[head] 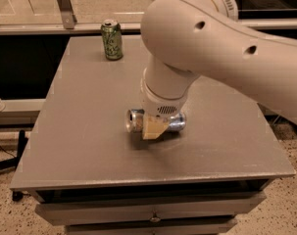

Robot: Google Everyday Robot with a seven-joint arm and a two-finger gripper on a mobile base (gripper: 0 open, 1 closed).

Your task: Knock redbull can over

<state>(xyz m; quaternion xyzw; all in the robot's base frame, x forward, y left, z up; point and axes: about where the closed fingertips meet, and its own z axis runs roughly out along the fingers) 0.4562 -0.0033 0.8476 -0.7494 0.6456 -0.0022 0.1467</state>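
On the grey table [79, 146], two cans are counted: one redbull can [136, 120] and one green can [111, 39]. The redbull can lies on its side near the middle of the tabletop, slightly toward the front edge, with its long axis running left to right and its round silver end facing left. Its silver body shows again on the right, past the gripper. The green can stands upright near the back edge, left of centre, well apart from the redbull can. One white arm [226, 48] enters from the upper right and bends down over the centre of the table. One gripper [155, 125] is observed at its lower end, directly over the fallen can, and its tan lower part covers the can's midsection from the front. Whether the gripper is clamped on the can or merely set around it cannot be told, as its far side is hidden behind the can and the wrist. One drawer front [113, 214] with one small knob sits below the tabletop. Speckled floor [285, 214] shows at the lower right.
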